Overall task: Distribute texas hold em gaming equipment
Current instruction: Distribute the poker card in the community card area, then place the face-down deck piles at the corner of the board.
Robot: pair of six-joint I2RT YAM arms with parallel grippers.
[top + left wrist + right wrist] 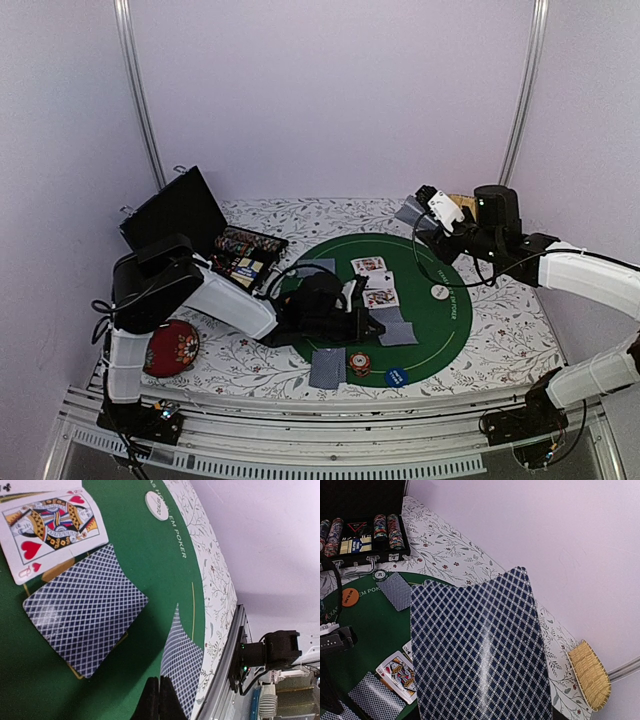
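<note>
A round green poker mat (pixel 440 335) lies in the middle of the table. My left gripper (pixel 368 322) reaches over it; its jaws are shut at the edge of a face-down card (pixel 184 665) that bends up from the mat. Another face-down card (pixel 85 610) and a queen of hearts (pixel 50 525) lie beside it. My right gripper (pixel 418 212) is raised at the mat's far right, holding a face-down card (pixel 480 655) that hides its fingers. A red chip stack (pixel 360 362), blue disc (pixel 396 377), white disc (pixel 440 292) and orange disc (pixel 350 597) lie on the mat.
An open black case (pixel 240 255) with chip rows stands at the back left. A dark red floral dish (pixel 172 348) sits front left by the left arm's base. A tan woven piece (pixel 590 675) lies at the back right. Walls enclose three sides.
</note>
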